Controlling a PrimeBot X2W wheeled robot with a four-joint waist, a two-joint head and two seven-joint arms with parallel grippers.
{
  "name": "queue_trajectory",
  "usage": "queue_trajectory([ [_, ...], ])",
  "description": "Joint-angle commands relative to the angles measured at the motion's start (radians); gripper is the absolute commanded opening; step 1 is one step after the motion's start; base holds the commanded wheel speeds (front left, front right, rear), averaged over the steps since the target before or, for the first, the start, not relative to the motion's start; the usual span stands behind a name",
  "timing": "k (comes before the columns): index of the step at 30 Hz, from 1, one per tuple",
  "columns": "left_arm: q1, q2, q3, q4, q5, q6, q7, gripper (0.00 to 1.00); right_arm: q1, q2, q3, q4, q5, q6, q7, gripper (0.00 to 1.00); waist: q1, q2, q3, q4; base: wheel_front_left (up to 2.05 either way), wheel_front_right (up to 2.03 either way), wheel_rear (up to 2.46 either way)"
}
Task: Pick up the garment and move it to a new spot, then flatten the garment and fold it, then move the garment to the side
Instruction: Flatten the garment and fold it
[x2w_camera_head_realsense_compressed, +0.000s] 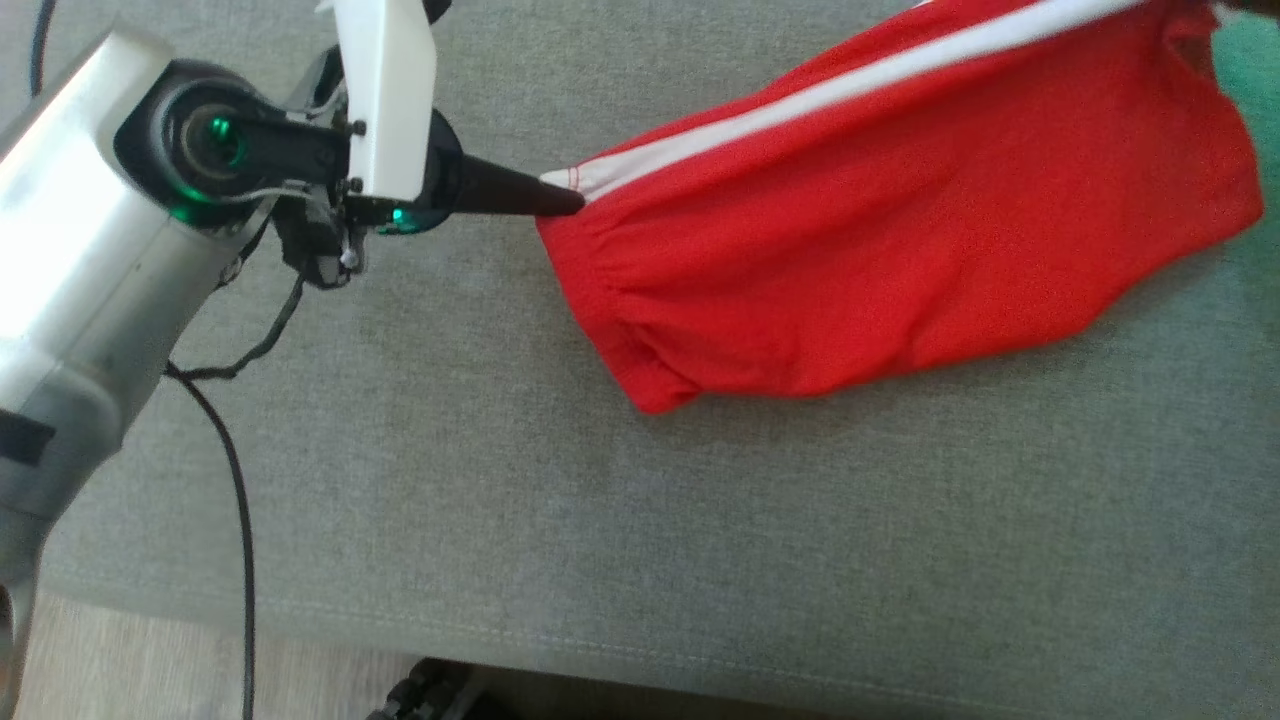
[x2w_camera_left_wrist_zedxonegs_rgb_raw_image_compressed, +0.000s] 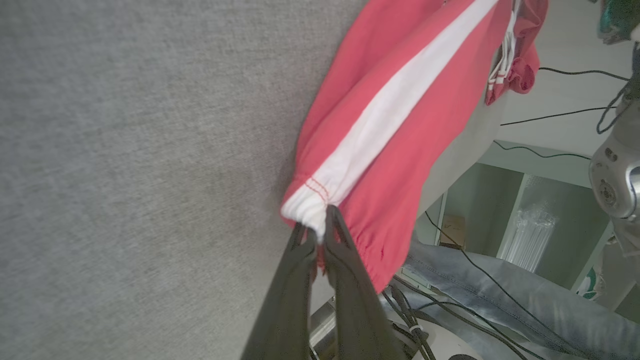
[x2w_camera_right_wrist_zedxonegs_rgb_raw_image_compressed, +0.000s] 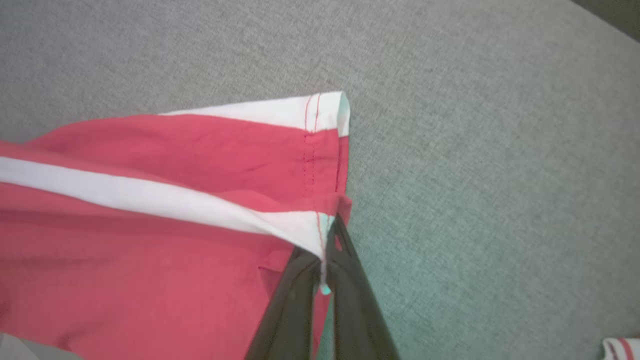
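Pinching one end of the white stripe (x2w_camera_head_realsense_compressed: 800, 100), the left gripper (x2w_camera_head_realsense_compressed: 560, 198) has its two dark fingers drawn together to a point on the gathered edge of the red garment (x2w_camera_head_realsense_compressed: 900, 230). Head view: the garment stretches from that gripper toward the upper right corner, over a grey fabric surface (x2w_camera_head_realsense_compressed: 500, 480), with a soft shadow under its lower edge. Whether that edge touches the surface cannot be told. The silver forearm (x2w_camera_head_realsense_compressed: 70, 260) lies at the left, with a black cable (x2w_camera_head_realsense_compressed: 235, 480) trailing below it.

Left wrist view: the fingers meet on the white, red-stitched end of the stripe, beside the elastic gathers. The garment runs away up the frame with the grey surface to its left. A piece of blue denim (x2w_camera_left_wrist_zedxonegs_rgb_raw_image_compressed: 500, 295) lies beyond the cushion's edge among cables.

Right wrist view: the right gripper (x2w_camera_right_wrist_zedxonegs_rgb_raw_image_compressed: 327, 250) is clamped on the stitched hem where a white stripe ends. The red cloth spreads to the left above the grey surface.
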Motion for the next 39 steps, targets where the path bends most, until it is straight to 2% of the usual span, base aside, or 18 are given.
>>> queue_trajectory([
  [1, -0.057, 0.041, 0.043, 0.006, 0.015, -0.007, 0.002, 0.00, -0.031, 0.007, -0.024, 0.001, -0.016, -0.001, -0.006, 0.00, -0.0001, 0.0000, 0.007, 0.005, 0.00, 0.00, 0.00],
  [6, -0.068, 0.020, 0.038, 0.039, 0.026, -0.023, -0.003, 0.00, -0.053, 0.042, -0.027, 0.046, -0.027, -0.001, -0.024, 0.00, -0.0001, 0.0000, 0.015, 0.009, 0.00, 0.00, 0.00],
  [7, -0.071, 0.016, 0.037, 0.046, 0.035, -0.030, -0.012, 0.20, -0.056, 0.049, -0.027, 0.051, -0.029, -0.001, -0.032, 0.27, -0.0001, 0.0000, 0.016, 0.010, 0.00, 0.00, 0.00],
  [8, -0.075, 0.013, 0.034, 0.054, 0.046, -0.039, -0.021, 0.47, -0.058, 0.057, -0.027, 0.055, -0.029, -0.001, -0.042, 0.57, -0.0001, 0.0000, 0.016, 0.010, 0.00, 0.00, 0.00],
  [9, -0.077, 0.010, 0.033, 0.064, 0.054, -0.047, -0.030, 0.81, -0.058, 0.064, -0.029, 0.061, -0.027, -0.001, -0.055, 0.93, -0.0001, 0.0000, 0.016, 0.009, 0.00, 0.00, 0.00],
  [10, -0.078, 0.008, 0.033, 0.074, 0.063, -0.053, -0.043, 1.00, -0.057, 0.071, -0.030, 0.064, -0.028, -0.001, -0.073, 1.00, -0.0001, 0.0000, 0.014, 0.009, 0.00, 0.00, 0.00],
  [15, -0.081, -0.003, 0.043, 0.120, 0.092, -0.084, -0.105, 1.00, -0.035, 0.096, -0.033, 0.088, -0.031, -0.001, -0.177, 1.00, -0.0001, 0.0000, -0.021, -0.001, 0.00, 0.00, 0.00],
  [19, -0.092, 0.016, 0.068, 0.124, 0.153, -0.124, -0.231, 1.00, -0.009, 0.103, -0.041, 0.073, -0.047, -0.001, -0.347, 1.00, -0.0001, 0.0000, -0.068, -0.012, 0.00, 0.00, 0.00],
  [23, -0.074, 0.046, 0.093, 0.093, 0.275, -0.146, -0.470, 1.00, 0.044, 0.112, -0.078, 0.067, -0.080, -0.001, -0.626, 1.00, -0.0001, 0.0000, -0.124, -0.022, 0.00, 0.00, 0.00],
  [26, -0.033, 0.074, 0.098, 0.077, 0.413, -0.145, -0.705, 1.00, 0.107, 0.123, -0.103, 0.096, -0.109, -0.001, -0.809, 1.00, -0.0001, 0.0000, -0.165, -0.031, 0.00, 0.00, 0.00],
  [28, 0.014, 0.083, 0.112, 0.069, 0.493, -0.105, -0.874, 1.00, 0.153, 0.134, -0.127, 0.135, -0.132, -0.001, -0.916, 1.00, -0.0001, 0.0000, -0.192, -0.033, 0.00, 0.00, 0.00],
  [31, 0.096, 0.088, 0.130, 0.042, 0.604, 0.005, -1.112, 1.00, 0.227, 0.160, -0.160, 0.222, -0.163, -0.001, -1.037, 1.00, -0.0001, 0.0000, -0.224, -0.030, 0.00, 0.00, 0.00],
  [33, 0.162, 0.078, 0.147, 0.010, 0.642, 0.071, -1.237, 1.00, 0.272, 0.182, -0.172, 0.292, -0.178, -0.001, -1.073, 1.00, -0.0001, 0.0000, -0.241, -0.021, 0.00, 0.00, 0.00],
  [36, 0.266, 0.062, 0.158, -0.056, 0.693, 0.146, -1.294, 1.00, 0.313, 0.214, -0.175, 0.382, -0.179, -0.001, -1.074, 1.00, -0.0001, 0.0000, -0.253, -0.002, 0.00, 0.00, 0.00],
  [39, 0.375, 0.029, 0.192, -0.131, 0.726, 0.199, -1.305, 1.00, 0.324, 0.235, -0.171, 0.464, -0.172, -0.001, -1.039, 1.00, -0.0001, 0.0000, -0.258, 0.024, 0.00, 0.00, 0.00],
])
